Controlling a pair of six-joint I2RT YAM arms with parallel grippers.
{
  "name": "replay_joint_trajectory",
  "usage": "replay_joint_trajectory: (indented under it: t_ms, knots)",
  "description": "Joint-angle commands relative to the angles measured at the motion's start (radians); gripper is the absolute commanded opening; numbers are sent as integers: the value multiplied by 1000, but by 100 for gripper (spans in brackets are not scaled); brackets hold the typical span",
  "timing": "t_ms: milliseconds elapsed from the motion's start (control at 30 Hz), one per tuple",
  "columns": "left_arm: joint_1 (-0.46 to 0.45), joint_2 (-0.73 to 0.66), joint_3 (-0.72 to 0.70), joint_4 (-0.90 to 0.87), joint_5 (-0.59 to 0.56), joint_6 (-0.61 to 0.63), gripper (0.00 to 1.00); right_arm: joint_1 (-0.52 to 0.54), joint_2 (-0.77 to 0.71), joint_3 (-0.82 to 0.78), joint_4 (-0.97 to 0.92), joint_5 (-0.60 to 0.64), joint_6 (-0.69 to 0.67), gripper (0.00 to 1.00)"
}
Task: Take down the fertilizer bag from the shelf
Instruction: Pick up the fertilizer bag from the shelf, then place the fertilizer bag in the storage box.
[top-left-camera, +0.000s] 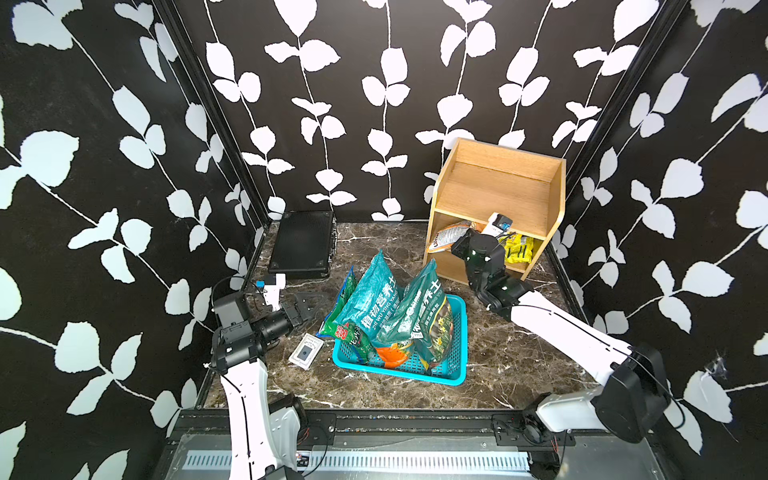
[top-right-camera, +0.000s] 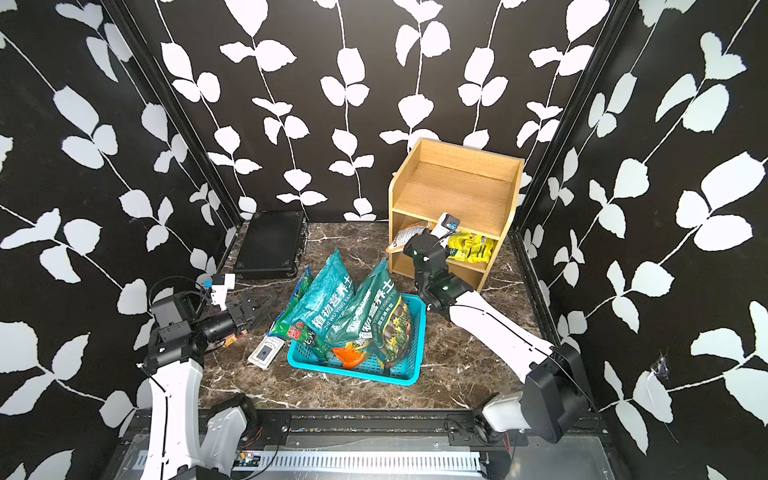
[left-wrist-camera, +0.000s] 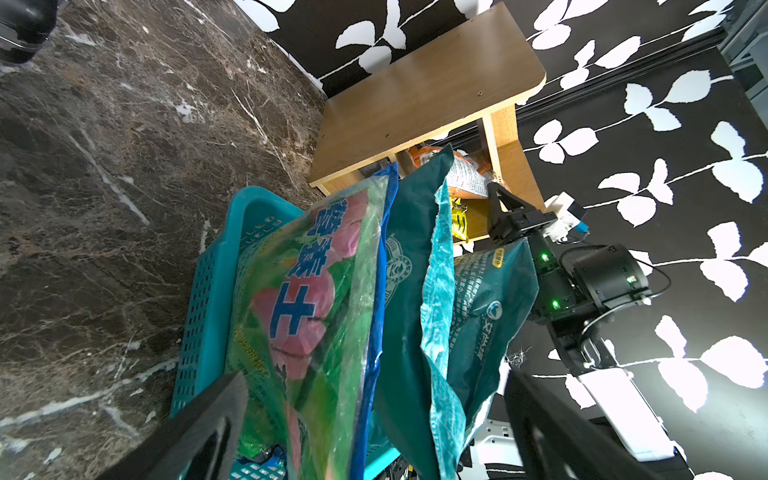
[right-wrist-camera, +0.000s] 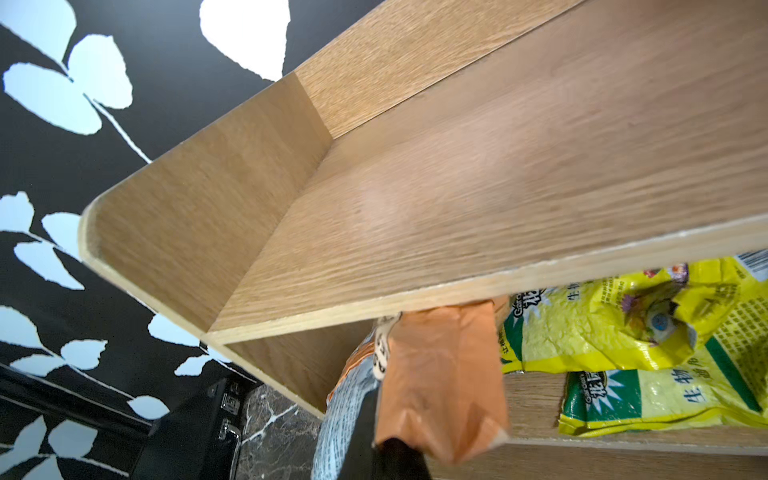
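Fertilizer bag (top-left-camera: 445, 237), orange and white, at the mouth of the middle tier of the wooden shelf (top-left-camera: 496, 189); we see our right gripper (top-left-camera: 460, 243) clamped tight on its orange edge. Yellow bags (top-left-camera: 517, 248) lie just beside that gripper on the same tier. Our left gripper (top-left-camera: 305, 308), spread wide and empty, hangs near the blue basket (top-left-camera: 399, 372).

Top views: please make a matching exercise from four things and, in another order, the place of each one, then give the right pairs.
Things
1. orange bag
2. yellow bags
3. teal bags
4. black case

Places
A. standing in the blue basket
B. on the table, at the back wall
C. clamped in the right gripper at the front of the shelf
D. lying inside the shelf, middle tier

Pairs: 1-C, 2-D, 3-A, 4-B
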Motion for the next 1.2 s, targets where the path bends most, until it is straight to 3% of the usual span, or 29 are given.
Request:
replay_joint_trajectory:
  t_ms: [0, 367, 600, 800, 1167]
  knots:
    - [6, -2, -8, 16, 19, 11, 99, 40, -93, -5, 123, 28, -75, 0]
    - [6, -3, -10, 15, 17, 10, 99, 113, -315, -73, 33, -17, -245, 0]
    - [7, -2, -10, 15, 15, 8, 99, 115, -401, -44, -116, -127, -285, 0]
    - [5, -3, -11, 16, 15, 8, 99, 115, -401, 1, -238, -260, -304, 0]
    - [5, -2, -11, 16, 16, 8, 99, 115, -398, -62, -271, -431, -268, 0]
